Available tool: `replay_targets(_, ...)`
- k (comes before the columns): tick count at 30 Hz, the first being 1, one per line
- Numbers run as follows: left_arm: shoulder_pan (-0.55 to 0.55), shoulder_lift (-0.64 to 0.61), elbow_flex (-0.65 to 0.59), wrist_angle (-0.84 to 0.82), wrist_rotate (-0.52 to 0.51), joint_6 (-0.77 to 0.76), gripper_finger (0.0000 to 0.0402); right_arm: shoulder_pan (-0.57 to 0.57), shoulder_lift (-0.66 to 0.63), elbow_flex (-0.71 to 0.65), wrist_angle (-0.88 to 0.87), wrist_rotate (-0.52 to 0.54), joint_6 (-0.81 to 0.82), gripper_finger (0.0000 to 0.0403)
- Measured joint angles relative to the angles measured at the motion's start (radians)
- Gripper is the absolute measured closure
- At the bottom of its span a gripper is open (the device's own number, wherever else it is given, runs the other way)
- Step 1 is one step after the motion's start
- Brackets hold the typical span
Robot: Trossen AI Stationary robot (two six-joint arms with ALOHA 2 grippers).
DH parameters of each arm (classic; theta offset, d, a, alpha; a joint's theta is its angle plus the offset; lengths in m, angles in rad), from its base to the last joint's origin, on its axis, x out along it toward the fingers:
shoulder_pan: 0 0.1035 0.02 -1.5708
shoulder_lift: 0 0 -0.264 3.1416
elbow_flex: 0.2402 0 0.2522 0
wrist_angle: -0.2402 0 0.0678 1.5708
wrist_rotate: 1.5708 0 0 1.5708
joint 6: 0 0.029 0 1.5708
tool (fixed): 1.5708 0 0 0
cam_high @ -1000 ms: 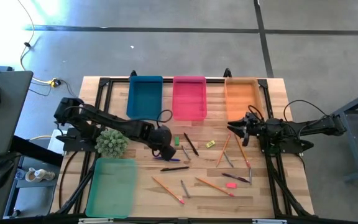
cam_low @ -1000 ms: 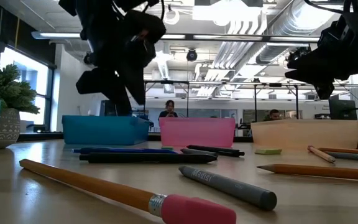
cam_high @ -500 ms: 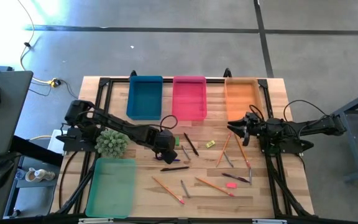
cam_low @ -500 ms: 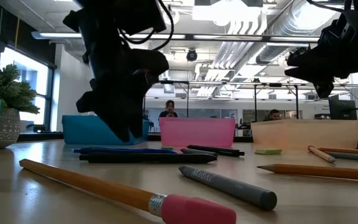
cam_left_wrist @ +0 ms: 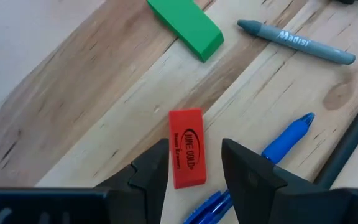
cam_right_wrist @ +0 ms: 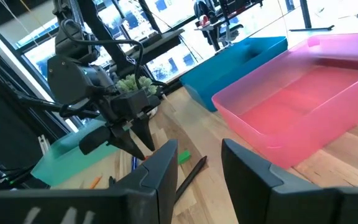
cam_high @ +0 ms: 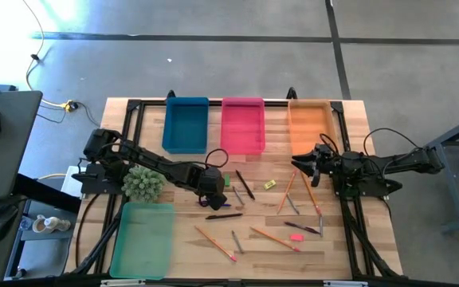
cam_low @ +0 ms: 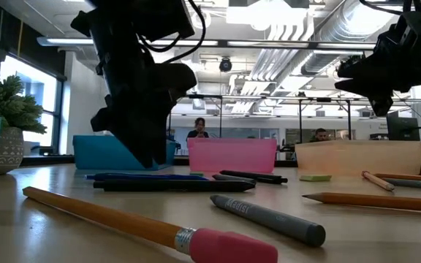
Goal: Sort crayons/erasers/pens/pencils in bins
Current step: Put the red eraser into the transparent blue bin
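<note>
Left claw point(cam_left_wrist: 194, 167) lower, astride red eraser point(cam_left_wrist: 186, 147)

Pink bin point(cam_right_wrist: 291, 99) beside blue bin point(cam_right_wrist: 241, 59)

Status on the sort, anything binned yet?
Nothing binned: the blue bin, pink bin, orange bin and green bin show no items inside. In hand: left pincer, open, straddles the red eraser on the table. Right pincer waits, open, by the orange bin. All pens, pencils, crayons and erasers remain.
</note>
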Motion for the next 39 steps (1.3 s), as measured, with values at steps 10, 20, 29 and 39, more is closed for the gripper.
replay_targets(10, -0.008, 0.060, 0.003, 0.001, -0.002, -0.001, 0.0269, 0.000, 0.000, 0.000, 0.000, 0.000, -0.001, 0.0286)
replay_targets(20, -0.010, 0.076, 0.006, -0.068, -0.066, -0.032, 0.0282, 0.000, 0.000, 0.000, 0.001, 0.000, -0.001, 0.0286)
replay_targets(29, -0.014, 0.077, 0.004, -0.078, -0.077, 0.010, 0.0331, 0.000, 0.000, 0.000, 0.019, 0.000, -0.001, 0.0286)
replay_targets(39, -0.029, 0.066, -0.002, -0.050, -0.042, 0.034, 0.0336, 0.000, 0.000, 0.028, 0.024, 0.000, -0.027, 0.0286)
